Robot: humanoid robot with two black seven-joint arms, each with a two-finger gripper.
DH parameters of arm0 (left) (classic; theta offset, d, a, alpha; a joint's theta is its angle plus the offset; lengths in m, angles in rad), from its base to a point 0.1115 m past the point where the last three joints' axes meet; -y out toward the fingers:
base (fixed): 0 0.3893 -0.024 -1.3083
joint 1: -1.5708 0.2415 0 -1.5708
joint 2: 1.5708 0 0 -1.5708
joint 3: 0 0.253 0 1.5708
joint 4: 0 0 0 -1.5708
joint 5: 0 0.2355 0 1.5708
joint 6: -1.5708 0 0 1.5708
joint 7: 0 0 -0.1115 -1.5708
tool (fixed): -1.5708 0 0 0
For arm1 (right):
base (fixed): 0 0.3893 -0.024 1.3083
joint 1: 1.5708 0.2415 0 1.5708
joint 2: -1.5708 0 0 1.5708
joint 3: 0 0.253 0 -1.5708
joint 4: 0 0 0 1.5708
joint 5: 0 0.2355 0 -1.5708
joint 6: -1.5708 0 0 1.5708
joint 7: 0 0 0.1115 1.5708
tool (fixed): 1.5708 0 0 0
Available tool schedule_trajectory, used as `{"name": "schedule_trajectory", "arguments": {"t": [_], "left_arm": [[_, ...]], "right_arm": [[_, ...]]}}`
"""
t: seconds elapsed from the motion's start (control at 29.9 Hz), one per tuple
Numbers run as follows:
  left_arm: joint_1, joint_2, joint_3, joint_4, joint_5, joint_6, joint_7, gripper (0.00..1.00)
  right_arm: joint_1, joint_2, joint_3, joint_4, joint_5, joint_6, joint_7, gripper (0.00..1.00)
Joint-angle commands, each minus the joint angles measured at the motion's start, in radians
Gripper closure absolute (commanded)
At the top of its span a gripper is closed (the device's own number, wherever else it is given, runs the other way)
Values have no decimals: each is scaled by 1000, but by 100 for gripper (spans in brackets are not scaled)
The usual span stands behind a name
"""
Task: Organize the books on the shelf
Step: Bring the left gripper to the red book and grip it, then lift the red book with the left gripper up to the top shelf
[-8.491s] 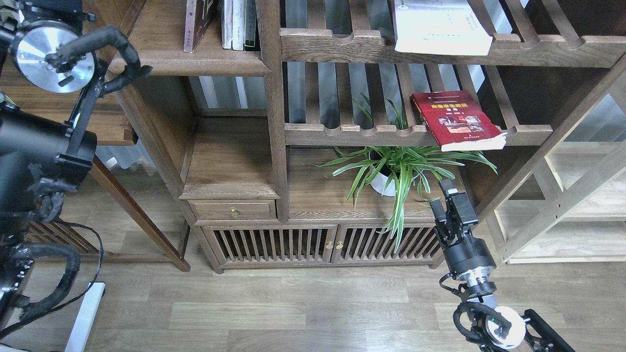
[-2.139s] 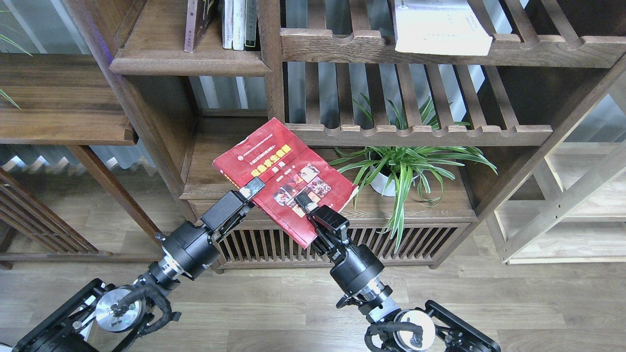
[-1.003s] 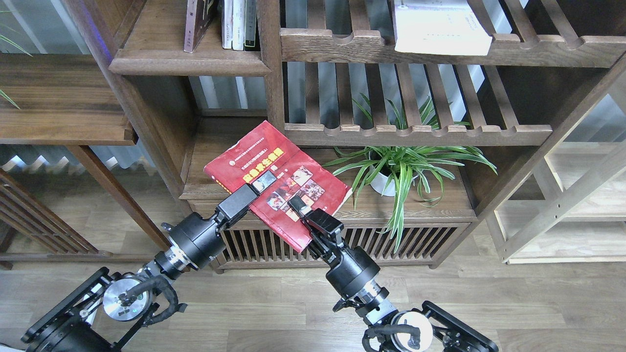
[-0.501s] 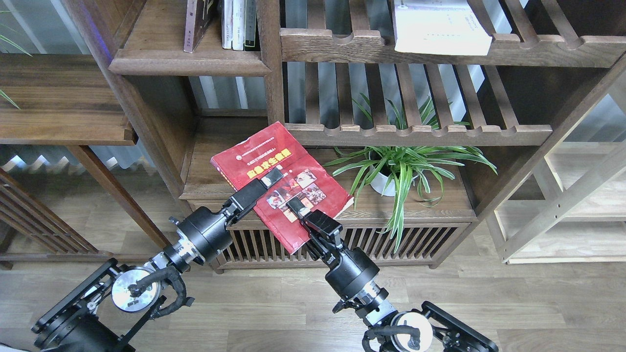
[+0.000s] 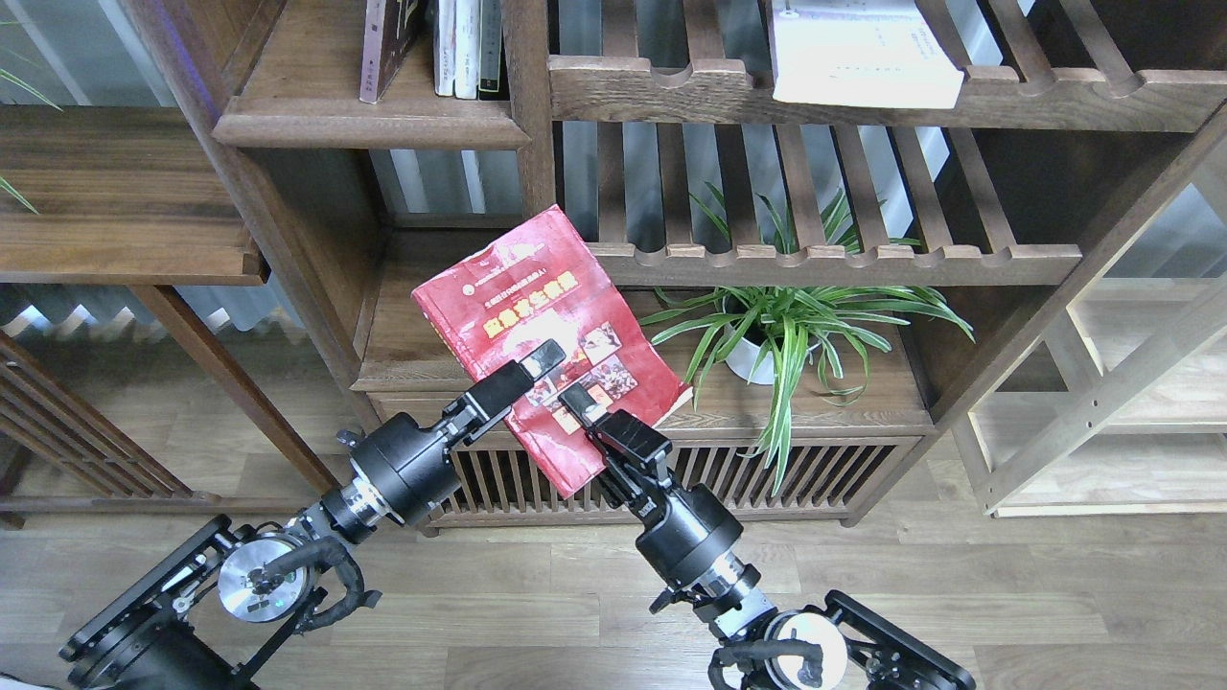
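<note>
The red book [image 5: 537,307] with a yellow title and photos is held tilted in the air in front of the low cabinet. My left gripper [image 5: 525,372] clamps its lower left edge, one finger lying across the cover. My right gripper [image 5: 578,402] clamps its bottom edge next to it. A dark maroon book [image 5: 385,48] stands on the walnut shelf [image 5: 369,129] at the upper left, beside several thin pale books. The thick white book [image 5: 863,53] lies flat on the upper slatted rack.
A potted spider plant [image 5: 781,331] stands on the cabinet top [image 5: 863,402], right of the red book. A slatted rack [image 5: 824,259] hangs just above it. A drawer and slatted doors [image 5: 748,479] lie below. A pale wood frame [image 5: 1131,383] is at right.
The red book has tipped more upright, its top edge rising toward the slatted rack. My left gripper has closed on its edge, and the right gripper has moved over and closed on it too.
</note>
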Motion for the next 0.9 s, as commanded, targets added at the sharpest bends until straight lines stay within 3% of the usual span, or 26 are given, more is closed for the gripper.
{"name": "schedule_trajectory", "arguments": {"t": [0.0, 0.1, 0.3, 0.47, 0.87], "left_arm": [[6, 2, 0, -1, 0, 0, -1, 99], [6, 2, 0, -1, 0, 0, -6, 99], [6, 2, -2, -1, 0, 1, -7, 99], [6, 2, -2, -1, 0, 0, -9, 98], [1, 54, -17, -14, 6, -10, -4, 97]], "right_arm": [[-1, 0, 1, 0, 1, -1, 1, 92], [1, 0, 1, -2, 1, -1, 1, 86], [7, 0, -1, -2, 1, -1, 1, 46], [27, 0, -1, -2, 1, -1, 4, 24], [28, 0, 17, -40, -1, -1, 4, 15]]}}
